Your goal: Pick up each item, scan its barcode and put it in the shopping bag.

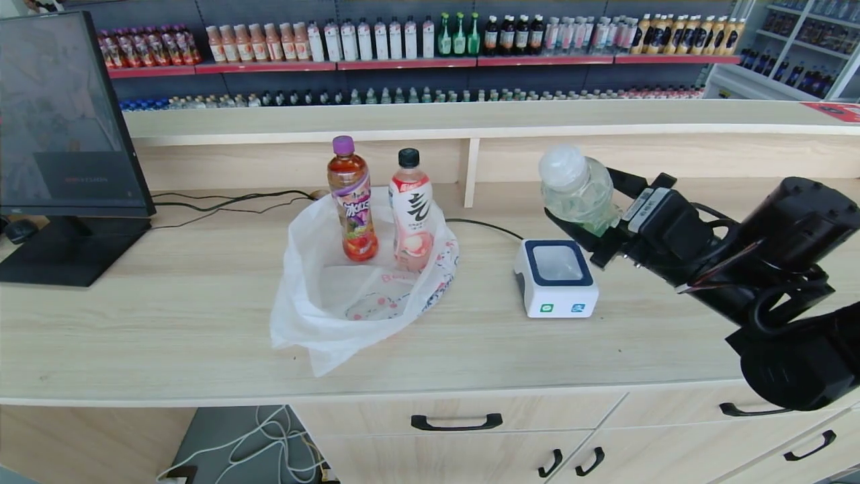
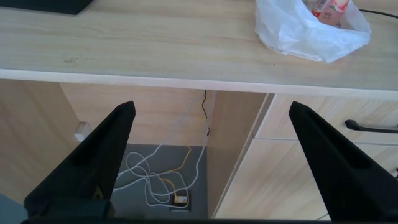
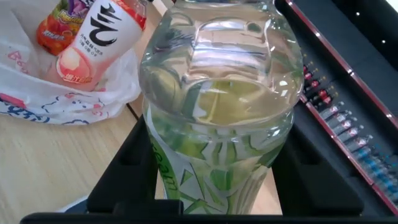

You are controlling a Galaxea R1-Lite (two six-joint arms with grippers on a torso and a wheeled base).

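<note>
- The right gripper (image 1: 586, 202) hides part of the clear bottle (image 1: 568, 176) it grips.
- The bag (image 2: 311, 31) is cut off by the edge of the left wrist view.
- The screen (image 1: 60, 114) is cut off on the left.
- The shelf bottles (image 1: 403, 37) are too small to tell apart.

The pink bottle (image 1: 411, 215) bears large black characters; the scanner (image 1: 556, 279) shows two small icons (image 1: 546, 308).

Finds left tool (image 2: 211, 112) with fingers spread wide, below desk (image 2: 155, 43) front edge. Locates white shopping bag (image 2: 305, 34) on desk, pink-labelled bottle (image 2: 329, 9) inside. Records loose cables (image 2: 155, 180) on floor under desk, black drawer handle (image 2: 370, 127) nearby.
</note>
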